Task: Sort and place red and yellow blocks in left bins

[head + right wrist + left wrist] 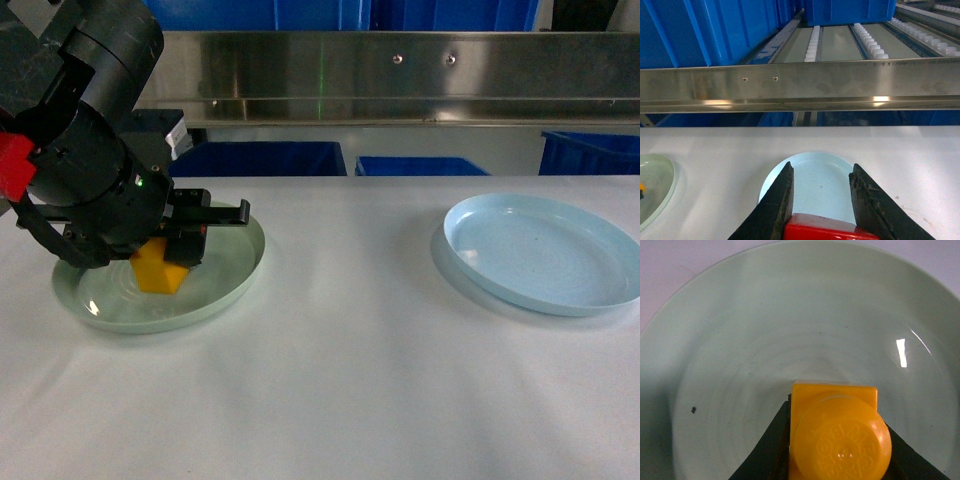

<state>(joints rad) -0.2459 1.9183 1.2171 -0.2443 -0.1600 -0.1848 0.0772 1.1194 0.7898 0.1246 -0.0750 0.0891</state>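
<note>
The left gripper [170, 262] is clenched on a chunky yellow plastic block [158, 268], holding it low over the pale green round plate [235, 280]. This looks like the putting-down step. Next it should let go, then lift away.

The right gripper [820, 187] grasps a red block [826, 228] back from the light blue plate [817, 180].

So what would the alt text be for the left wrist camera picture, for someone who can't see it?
A yellow block with a round embossed stud sits gripped in the left claw, whose dark fingers flank it at the bottom of the picture. Beneath it a pale green plate fills nearly the whole view, with a small dark speck on its left side.
</note>
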